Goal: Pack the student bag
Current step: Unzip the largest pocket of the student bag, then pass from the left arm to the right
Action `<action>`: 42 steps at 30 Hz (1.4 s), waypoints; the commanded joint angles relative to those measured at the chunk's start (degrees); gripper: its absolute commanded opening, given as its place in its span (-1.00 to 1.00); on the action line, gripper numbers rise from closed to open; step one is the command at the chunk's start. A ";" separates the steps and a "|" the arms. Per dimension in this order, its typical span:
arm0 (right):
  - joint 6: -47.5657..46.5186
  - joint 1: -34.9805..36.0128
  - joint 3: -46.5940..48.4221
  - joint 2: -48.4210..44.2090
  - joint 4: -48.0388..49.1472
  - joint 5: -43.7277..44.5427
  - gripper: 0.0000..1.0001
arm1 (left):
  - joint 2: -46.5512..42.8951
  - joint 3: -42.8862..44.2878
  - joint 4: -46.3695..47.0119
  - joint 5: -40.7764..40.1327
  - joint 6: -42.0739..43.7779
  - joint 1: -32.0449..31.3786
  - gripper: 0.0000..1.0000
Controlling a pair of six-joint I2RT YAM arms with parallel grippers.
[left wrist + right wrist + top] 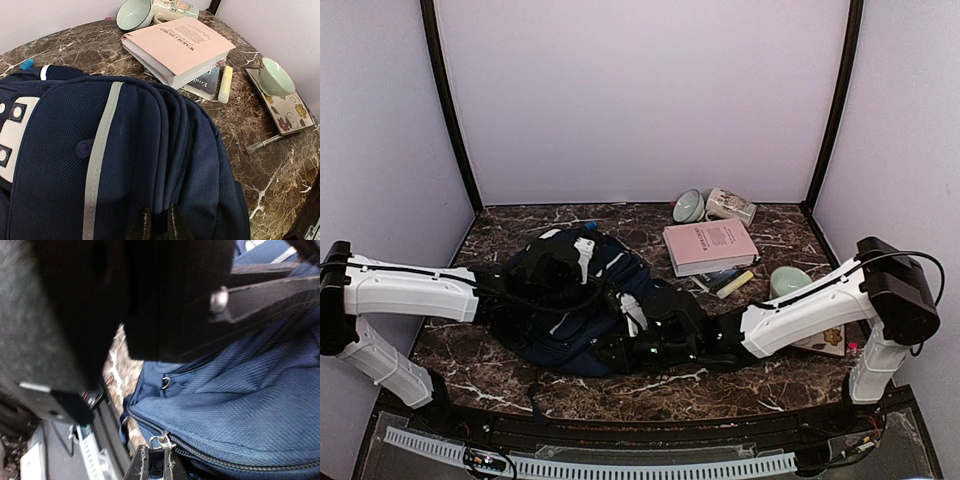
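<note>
As left end effector (159, 223) pinches student bag (552, 335) | right end effector (157, 465) clamps zipper (161, 441) | near table edge (620, 398)

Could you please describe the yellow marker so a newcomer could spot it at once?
Find the big navy student bag mid-table, then the pink book to its right. The marker lies just off that book's near corner. It is a pale-yellow stick; the nearby pen is clear.

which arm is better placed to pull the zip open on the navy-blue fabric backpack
Right, probably: the right gripper is shut on the silver zip pull of the navy-blue fabric backpack, while the left gripper only pinches a fabric fold.
</note>
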 commanded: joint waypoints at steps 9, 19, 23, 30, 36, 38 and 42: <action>-4.51 7.41 1.95 6.76 8.36 8.75 -1.00 | -10.49 4.84 6.53 2.84 -3.06 0.39 -1.00; -8.17 10.95 -1.61 9.57 20.12 19.81 -0.89 | -12.59 3.76 5.02 4.89 -5.64 0.39 -1.00; -9.73 10.88 -1.00 6.70 11.23 20.83 -0.34 | -14.08 2.49 5.06 4.89 -5.69 0.39 -1.00; -10.69 10.75 -3.85 -0.22 3.16 21.37 0.06 | -15.18 1.08 4.65 4.56 -5.40 0.39 -1.00; -12.08 10.53 -6.99 -5.42 0.27 22.23 0.26 | -15.26 -0.13 4.53 4.34 -5.01 0.39 -1.00; -12.44 10.52 -7.67 -7.20 -0.61 21.90 0.33 | -15.30 -0.43 4.45 4.74 -4.74 0.39 -1.00; -13.04 10.29 -9.27 -10.34 -1.98 22.35 0.44 | -15.64 -0.95 4.77 5.27 -4.07 0.39 -1.00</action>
